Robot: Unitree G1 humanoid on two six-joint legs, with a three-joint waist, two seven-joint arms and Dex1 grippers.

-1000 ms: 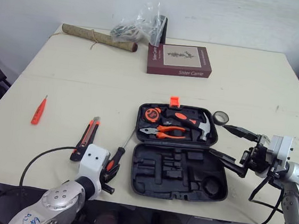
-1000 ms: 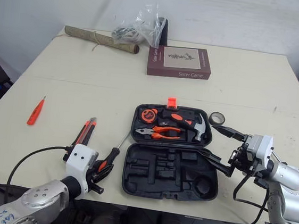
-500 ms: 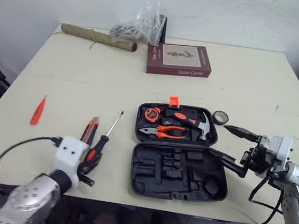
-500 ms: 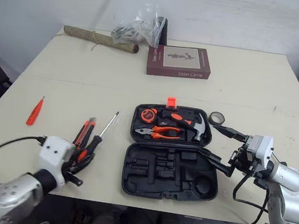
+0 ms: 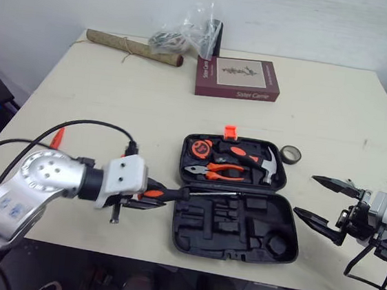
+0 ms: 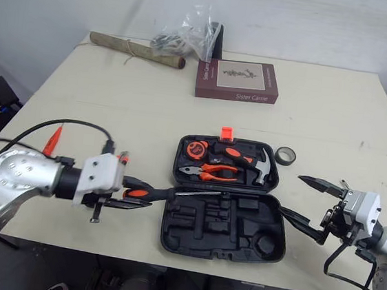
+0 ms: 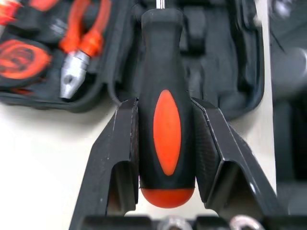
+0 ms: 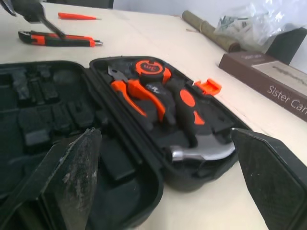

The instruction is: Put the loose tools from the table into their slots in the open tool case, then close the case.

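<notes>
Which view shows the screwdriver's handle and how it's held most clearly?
The left wrist view: the screwdriver handle sits close up, clamped between the fingers of the left end effector. The eye views show the whole tool, its shaft reaching over the tool case, but the grip is small there.

You get bright, even light across the pale worktop (image 5: pixel 128 103); shadows beside the tool case (image 5: pixel 254 227) are faint and short; the plastic bag (image 5: pixel 191 30) glints; in the left wrist view the screwdriver (image 7: pixel 167 120) reads crisp, its surroundings smeared towards the edge; in the right wrist view the book (image 8: pixel 268 81) looks soft.
</notes>
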